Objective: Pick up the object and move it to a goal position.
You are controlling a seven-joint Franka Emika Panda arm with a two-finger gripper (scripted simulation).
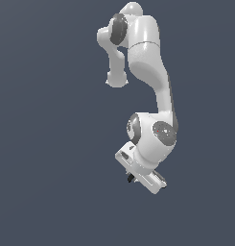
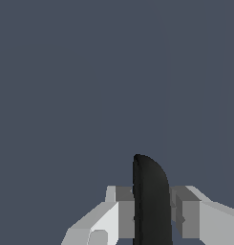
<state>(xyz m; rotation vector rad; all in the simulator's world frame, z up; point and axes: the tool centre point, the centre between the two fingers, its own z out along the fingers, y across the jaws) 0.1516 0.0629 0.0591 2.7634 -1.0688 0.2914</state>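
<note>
In the wrist view my gripper (image 2: 152,213) is shut on the object (image 2: 150,191), a narrow black clamp that stands up between the two grey fingers (image 2: 124,213). Only its dark rounded end shows; its legs and red tip are hidden. In the exterior view the white hand hangs low at the end of the arm, and a small black bit of the object (image 1: 131,179) pokes out under the gripper (image 1: 133,176). No goal marker shows in either view.
The white arm (image 1: 150,62) rises above the hand in the exterior view. Everything around it is a plain dark grey-blue surface with no other objects or edges in sight.
</note>
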